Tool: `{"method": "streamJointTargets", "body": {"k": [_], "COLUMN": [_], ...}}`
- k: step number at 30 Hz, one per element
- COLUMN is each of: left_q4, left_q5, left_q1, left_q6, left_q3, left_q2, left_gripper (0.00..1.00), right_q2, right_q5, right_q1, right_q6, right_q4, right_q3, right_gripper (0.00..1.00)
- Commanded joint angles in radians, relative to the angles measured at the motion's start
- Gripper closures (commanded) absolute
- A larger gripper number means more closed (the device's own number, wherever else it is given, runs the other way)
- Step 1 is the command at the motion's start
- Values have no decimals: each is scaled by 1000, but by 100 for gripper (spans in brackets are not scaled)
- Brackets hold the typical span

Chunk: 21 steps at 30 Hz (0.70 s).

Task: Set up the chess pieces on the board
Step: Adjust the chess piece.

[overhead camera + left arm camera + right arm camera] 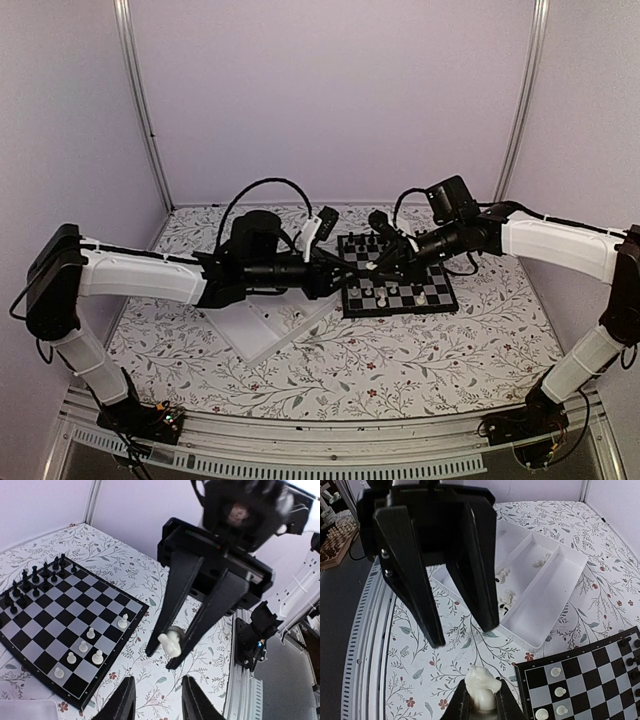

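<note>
Item: white knight (481, 685), tipped over, pinched in right tool (482, 707), above bench. Left tool (463, 632): jaws apart, empty, facing knight, not touching. Board (590, 680) just beside and below, left edge nearest. Right arm nearer, but likely hands knight to left.

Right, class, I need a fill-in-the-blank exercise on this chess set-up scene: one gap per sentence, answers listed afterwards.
1. The chess piece gripped by the right end effector is a white ___.
2. The left end effector holds nothing and is ___.
3. Loose white pieces lie in the white compartmented ___.
4. The black chessmen stand on the ___.
Answers: knight; open; tray; board.
</note>
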Motion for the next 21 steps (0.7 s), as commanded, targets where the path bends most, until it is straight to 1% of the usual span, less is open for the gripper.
{"method": "streamJointTargets", "body": {"k": [1,3,5,9,16,21], "left_q4": [118,118,161,217,267,262], "left_q5": [-50,-42,-12,41,67,78], "left_q1": [-15,-13,-10,-7,5,17], "left_q6": [-162,-235,-296,-357,-426,-485], "left_q3": [47,60,55,63,77,97], "left_q2": [79,104,117,141,174,211], "left_gripper": [66,63,61,60,63,70], "right_q2": [2,-5,-12,-16,-19,-24], "right_q5": [-26,0,12,47,69,72], "right_q1": [-6,-5,-6,-5,-5,-6], "right_q6": [90,95,95,94,87,86], "right_q4": [72,82,86,91,94,94], "right_q3": [-20,-27,-32,-37,-42,-41], "right_gripper": [95,95,94,94,93,93]}}
